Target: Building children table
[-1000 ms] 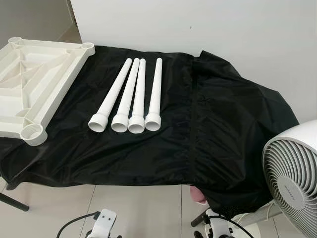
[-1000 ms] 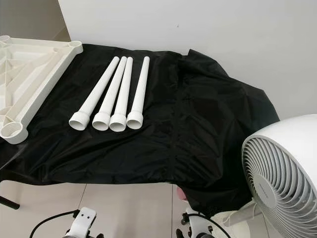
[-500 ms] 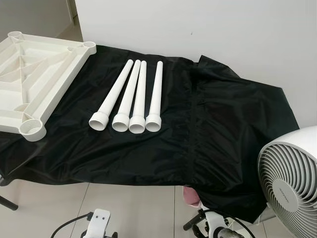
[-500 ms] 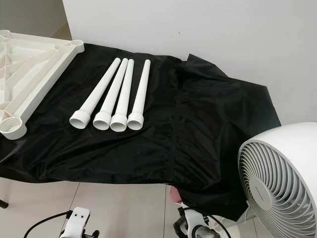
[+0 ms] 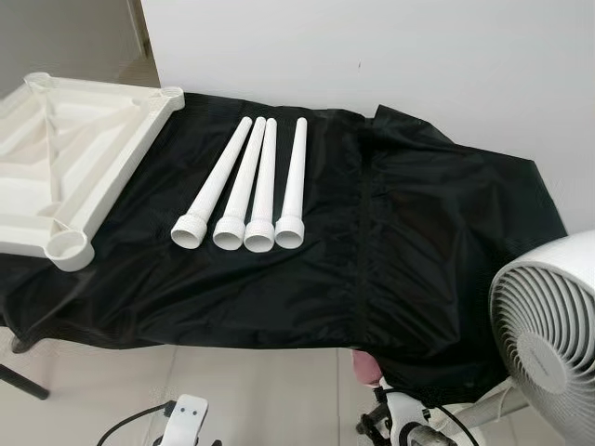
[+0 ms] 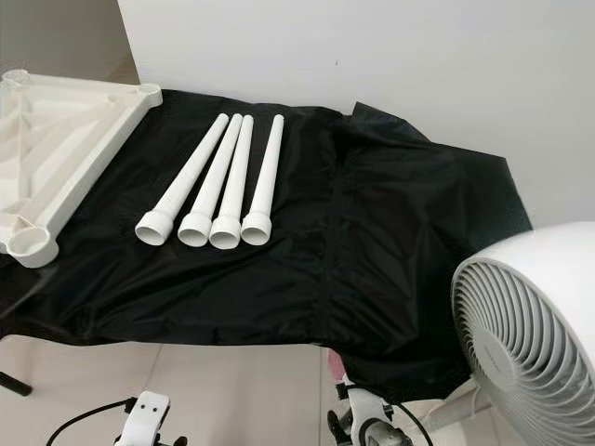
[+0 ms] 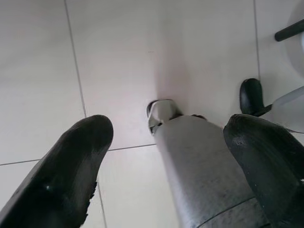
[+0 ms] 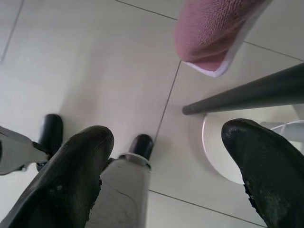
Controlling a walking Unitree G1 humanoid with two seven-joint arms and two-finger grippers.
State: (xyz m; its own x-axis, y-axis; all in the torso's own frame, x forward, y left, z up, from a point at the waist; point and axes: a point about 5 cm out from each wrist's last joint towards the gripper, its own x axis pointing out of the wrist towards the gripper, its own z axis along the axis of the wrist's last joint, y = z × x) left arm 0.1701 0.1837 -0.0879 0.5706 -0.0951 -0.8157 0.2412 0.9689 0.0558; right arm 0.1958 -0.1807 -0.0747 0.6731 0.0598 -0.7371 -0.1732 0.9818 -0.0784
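Four legs (image 5: 249, 186) by the top (image 5: 70, 158) look light, stiff and smooth, so grab mid-tube; both grippers' fingers (image 7: 57, 175) hang spread, holding nothing.

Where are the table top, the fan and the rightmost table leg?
table top (image 5: 102, 163), left eye view, on its near side rail
fan (image 6: 521, 325), right eye view, on its front grille
rightmost table leg (image 5: 295, 177), left eye view, mid shaft

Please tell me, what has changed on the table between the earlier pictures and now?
Nothing on the table moved; only the head camera shifted a little. The four legs lie side by side on the black cloth, the tabletop upside down to their left, the fan at the right. Both grippers hang open over the floor, holding nothing.
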